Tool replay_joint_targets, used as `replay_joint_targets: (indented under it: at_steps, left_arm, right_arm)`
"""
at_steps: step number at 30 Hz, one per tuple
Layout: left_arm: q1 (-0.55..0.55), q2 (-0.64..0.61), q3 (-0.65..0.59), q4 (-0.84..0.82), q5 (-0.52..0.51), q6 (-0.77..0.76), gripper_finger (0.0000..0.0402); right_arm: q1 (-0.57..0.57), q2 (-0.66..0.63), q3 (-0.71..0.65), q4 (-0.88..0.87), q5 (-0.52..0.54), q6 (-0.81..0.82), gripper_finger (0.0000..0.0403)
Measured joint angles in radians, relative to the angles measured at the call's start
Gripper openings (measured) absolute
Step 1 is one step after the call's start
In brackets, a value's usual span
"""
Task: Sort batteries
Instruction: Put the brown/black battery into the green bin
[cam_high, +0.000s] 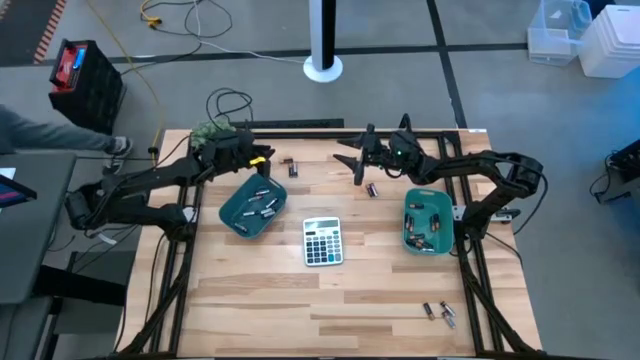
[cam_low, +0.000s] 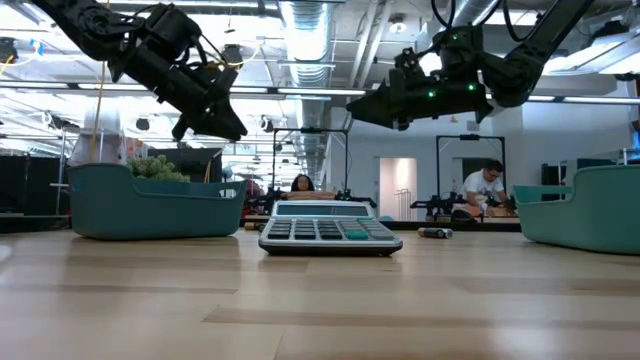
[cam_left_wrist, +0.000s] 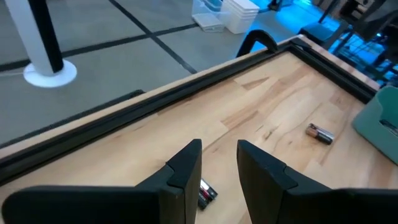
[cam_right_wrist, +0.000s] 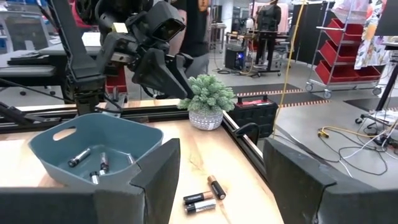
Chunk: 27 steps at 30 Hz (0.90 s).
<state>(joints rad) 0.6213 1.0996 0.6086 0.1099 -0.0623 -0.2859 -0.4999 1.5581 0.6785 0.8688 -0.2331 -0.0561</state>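
Two or three small batteries (cam_high: 290, 166) lie on the wood near the table's far edge, seen closer as batteries (cam_right_wrist: 200, 200). Two batteries lie side by side right of them, and three more batteries (cam_high: 437, 312) sit by the near right corner. Other cells lie in the left teal tray (cam_high: 252, 208) and the right teal tray (cam_high: 428, 222). My left gripper (cam_left_wrist: 219, 155) hovers open above the far-edge batteries (cam_left_wrist: 207, 191). My right gripper (cam_right_wrist: 221, 180) hangs wide open in the air, pointing toward the table's left. Neither holds anything.
A grey calculator (cam_high: 322, 241) lies between the trays. A small potted plant (cam_right_wrist: 208, 99) stands at the table's far left corner. Black rails (cam_left_wrist: 124, 118) frame the table. People (cam_low: 490, 185) are in the room beyond. Bare wood stretches along the near half.
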Motion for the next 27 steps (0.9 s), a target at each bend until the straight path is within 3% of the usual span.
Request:
replay_joint_targets:
  at_steps: [4,11,27]
  left_arm:
    - [0.034,0.000,0.001,0.008,0.012,0.006,0.0098]
    - [0.063,0.071,0.139,-0.173,0.001,0.057,0.0098]
    - [0.084,0.635,0.681,-0.573,0.023,0.283,0.0098]
  right_arm:
    - [0.000,-0.001,0.000,0.001,0.000,-0.005,0.0244]
    - [-0.014,-0.020,0.001,0.015,0.000,-0.002,0.0244]
    - [-0.022,-0.062,0.001,-0.034,0.001,-0.034,0.0244]
